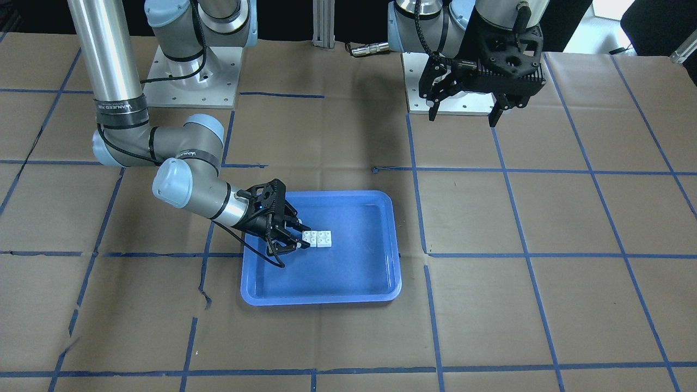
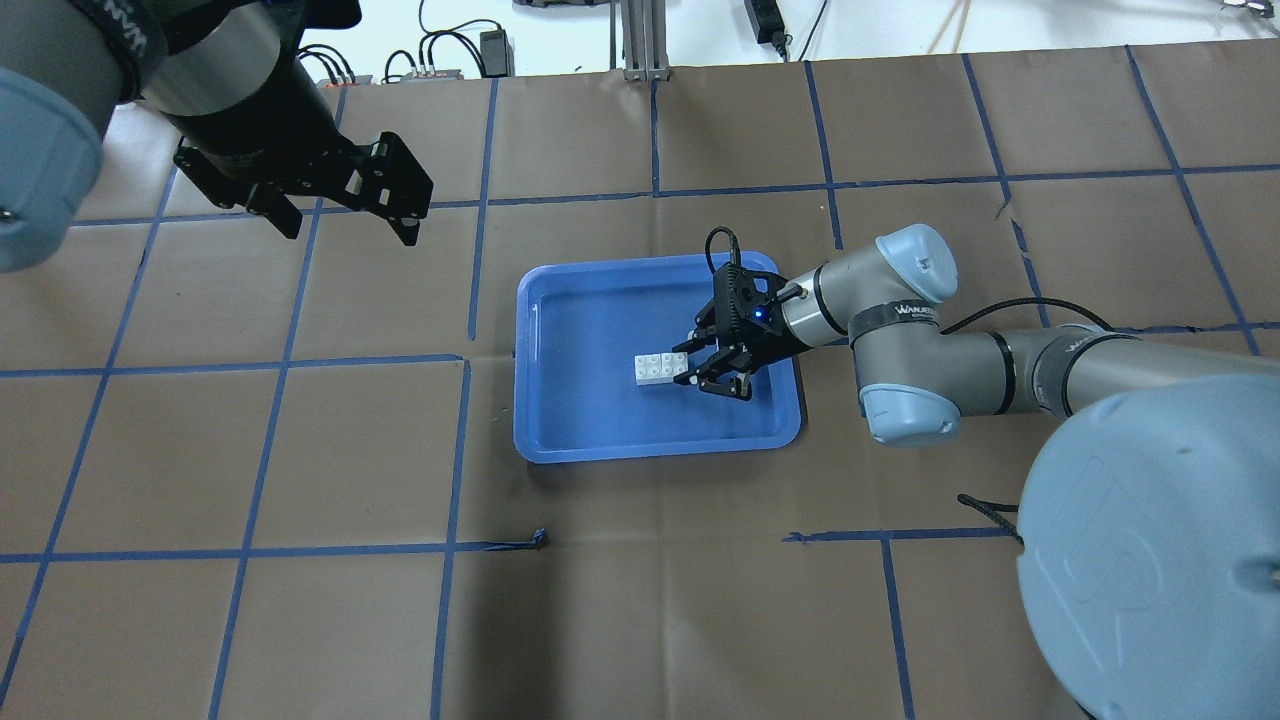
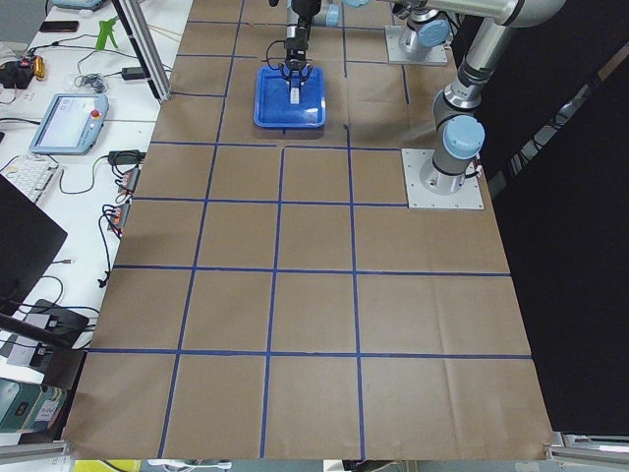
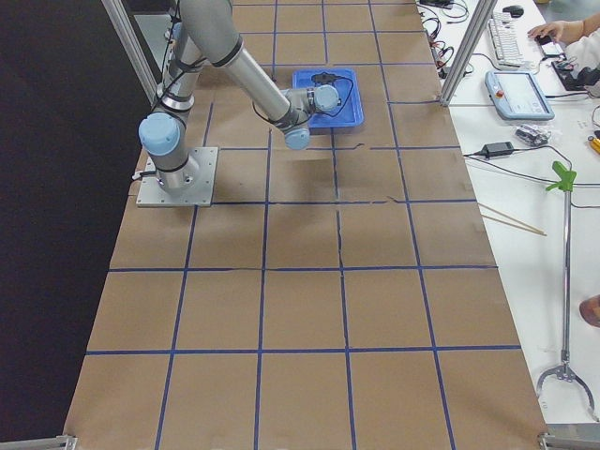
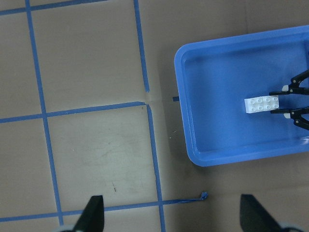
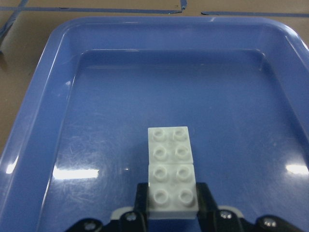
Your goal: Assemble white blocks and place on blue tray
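Observation:
Two white blocks (image 1: 317, 238) lie joined end to end, studs up, on the floor of the blue tray (image 1: 321, 298). My right gripper (image 1: 303, 237) reaches low into the tray and is shut on the near block's sides. The right wrist view shows its fingers (image 6: 142, 203) pressed against that block (image 6: 170, 150). The overhead view shows the same gripper (image 2: 688, 365), blocks (image 2: 660, 368) and tray (image 2: 650, 450). My left gripper (image 2: 340, 225) is open and empty, high above the table, away from the tray. Its wrist view shows the blocks (image 5: 260, 103) in the tray (image 5: 231, 159).
Brown paper with a blue tape grid (image 1: 506, 171) covers the table. The arms' base plates (image 1: 190, 76) stand at the robot's side of the table. Side tables with a pendant (image 3: 69, 123) and cables lie beyond the table's edge.

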